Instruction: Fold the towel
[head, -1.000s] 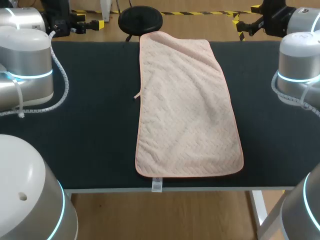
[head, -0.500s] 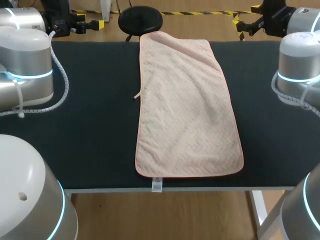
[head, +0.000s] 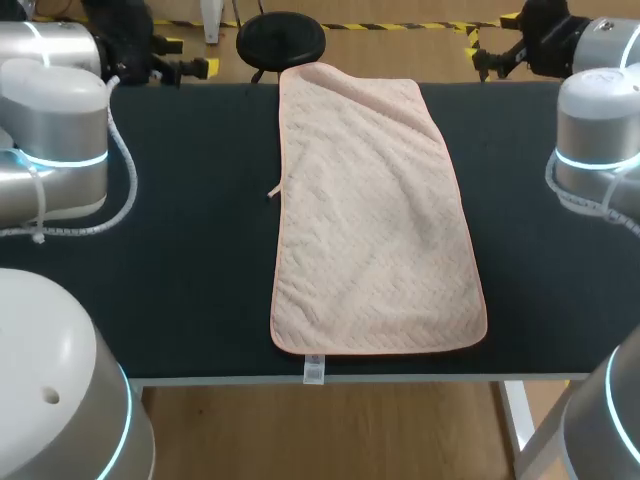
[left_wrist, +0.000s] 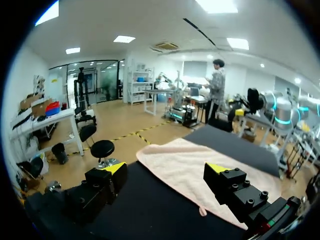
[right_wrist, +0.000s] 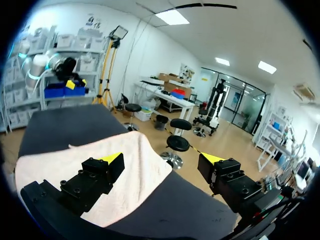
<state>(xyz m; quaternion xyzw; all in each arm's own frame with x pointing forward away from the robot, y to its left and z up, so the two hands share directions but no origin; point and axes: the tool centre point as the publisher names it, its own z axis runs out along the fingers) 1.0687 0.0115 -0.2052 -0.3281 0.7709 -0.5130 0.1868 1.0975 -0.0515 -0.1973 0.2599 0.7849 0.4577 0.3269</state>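
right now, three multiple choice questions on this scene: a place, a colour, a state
1. Where is the towel? A. flat down the middle of the table. B. bunched at one corner. C. hanging from a gripper.
2. What colour is it? A. blue. B. pale pink. C. green.
3. How are the left gripper and right gripper? A. both shut on it. B. one shut on it. C. both open, empty.
1 A: it lies spread far edge to near edge. 2 B: pink on the dark top. 3 C: their yellow tips stand apart, gripping nothing.
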